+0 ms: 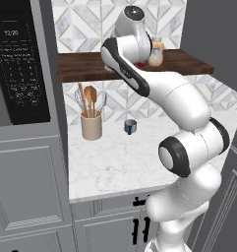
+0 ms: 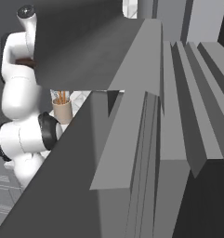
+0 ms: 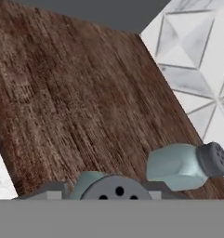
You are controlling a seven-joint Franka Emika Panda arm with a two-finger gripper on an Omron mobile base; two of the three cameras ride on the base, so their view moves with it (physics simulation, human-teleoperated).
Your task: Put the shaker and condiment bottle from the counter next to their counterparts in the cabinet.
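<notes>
In the hand view my gripper [image 3: 104, 194] is shut on the shaker [image 3: 114, 188], whose grey holed cap and pale teal body show between the fingers. It hovers just over the dark wooden cabinet shelf [image 3: 76, 93]. Close beside it on the board stands its counterpart, a matching teal shaker [image 3: 183, 166]; it looks sideways because the view is rolled. In the left base view my arm reaches up to the shelf [image 1: 85, 66] and hides the hand. The orange bottle [image 1: 156, 51] stands there, with a sliver of red [image 1: 139, 64] beside it that looks like the condiment bottle, mostly hidden by my arm.
On the marble counter [image 1: 120, 162] stand a beige utensil holder [image 1: 91, 125] and a small blue mug [image 1: 130, 127]. A dark appliance panel [image 1: 21, 64] fills the tall unit at left. Grey cabinet faces [image 2: 146, 139] block most of the right base view.
</notes>
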